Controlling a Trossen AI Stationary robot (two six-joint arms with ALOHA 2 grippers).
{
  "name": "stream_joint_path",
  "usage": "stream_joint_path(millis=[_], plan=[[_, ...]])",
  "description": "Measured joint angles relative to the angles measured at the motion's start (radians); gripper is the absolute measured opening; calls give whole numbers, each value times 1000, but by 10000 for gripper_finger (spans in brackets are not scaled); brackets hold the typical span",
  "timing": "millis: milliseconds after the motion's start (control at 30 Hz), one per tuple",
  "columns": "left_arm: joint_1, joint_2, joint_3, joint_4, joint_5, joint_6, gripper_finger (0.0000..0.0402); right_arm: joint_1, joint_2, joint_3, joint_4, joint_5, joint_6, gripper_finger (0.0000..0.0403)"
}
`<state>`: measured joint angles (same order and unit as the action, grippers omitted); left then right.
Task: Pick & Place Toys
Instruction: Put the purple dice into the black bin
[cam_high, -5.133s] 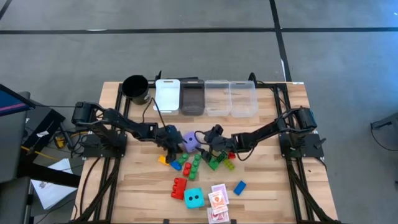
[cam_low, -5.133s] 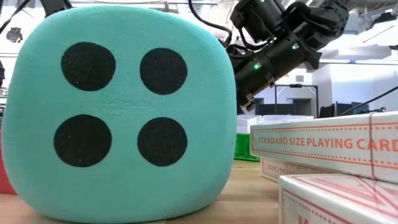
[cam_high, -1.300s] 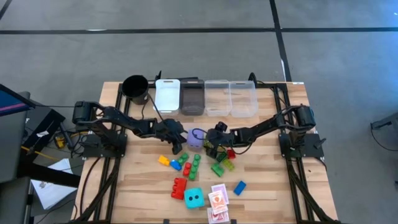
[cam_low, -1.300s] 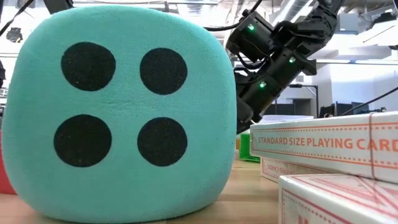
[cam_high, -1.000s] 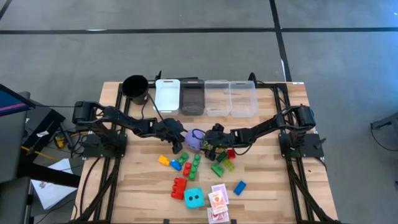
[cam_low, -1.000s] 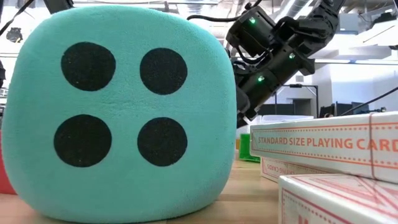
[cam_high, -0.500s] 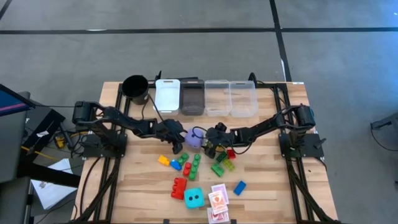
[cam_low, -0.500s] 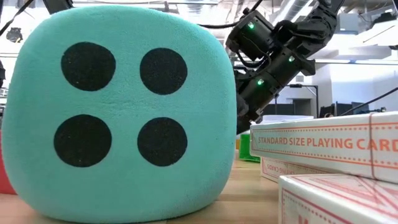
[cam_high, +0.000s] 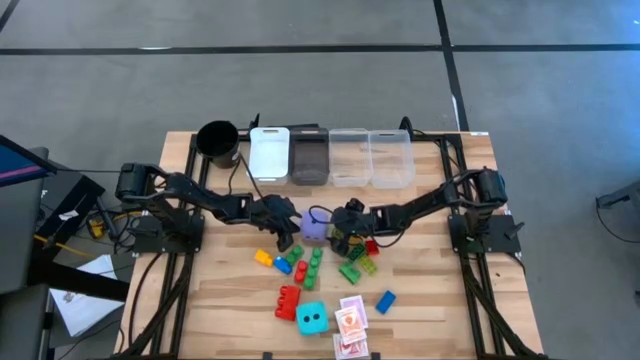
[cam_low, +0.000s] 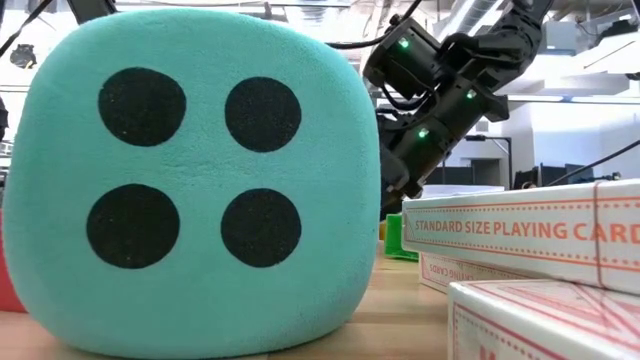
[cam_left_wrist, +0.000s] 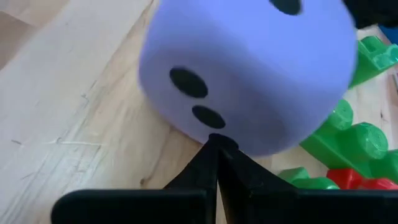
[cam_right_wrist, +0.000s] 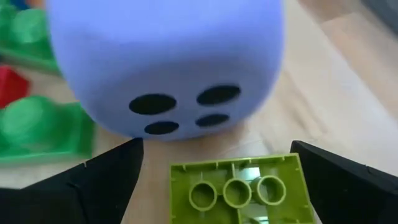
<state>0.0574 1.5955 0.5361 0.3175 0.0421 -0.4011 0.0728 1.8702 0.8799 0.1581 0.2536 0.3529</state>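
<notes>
My left gripper, fingers pressed shut and empty, noses the purple die mid-table. My right gripper, jaws spread wide, faces its far side over a lime brick. I should straddle the die squarely (it's soft). Wooden tabletop; grey floor around.

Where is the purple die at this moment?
In the high view the purple die sits mid-table between the shut left gripper and the open right gripper, just above the green bricks.

Two black jointed arms, looped with black cables, one dotted with small green lights.
</notes>
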Motion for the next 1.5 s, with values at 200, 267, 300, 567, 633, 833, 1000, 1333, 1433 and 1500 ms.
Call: stream_joint_path(millis=[200,267,300,567,633,833,1000,1333,1433,1500], plan=[[0,0,0,0,-13,0,0,12,0,0,-13,-17,-10,400],[0,0,0,0,-13,0,0,11,0,0,-26,-21,-12,400],[0,0,0,-1,-14,0,0,11,0,0,-30,-29,-13,400],[0,0,0,-1,-16,0,0,13,0,0,-10,-70,-12,400],[0,0,0,-1,-16,0,0,13,0,0,15,-70,-12,400],[0,0,0,0,-16,0,0,7,0,0,72,-69,-12,400],[0,0,0,42,-16,0,0,-4,0,0,104,-69,-12,400],[0,0,-1,51,-17,0,0,-25,0,-2,175,-36,-43,400],[0,1,-1,51,-17,0,0,-29,0,-2,190,-36,-63,400],[0,1,-2,48,-16,1,0,-29,0,-2,209,-36,-77,400]])
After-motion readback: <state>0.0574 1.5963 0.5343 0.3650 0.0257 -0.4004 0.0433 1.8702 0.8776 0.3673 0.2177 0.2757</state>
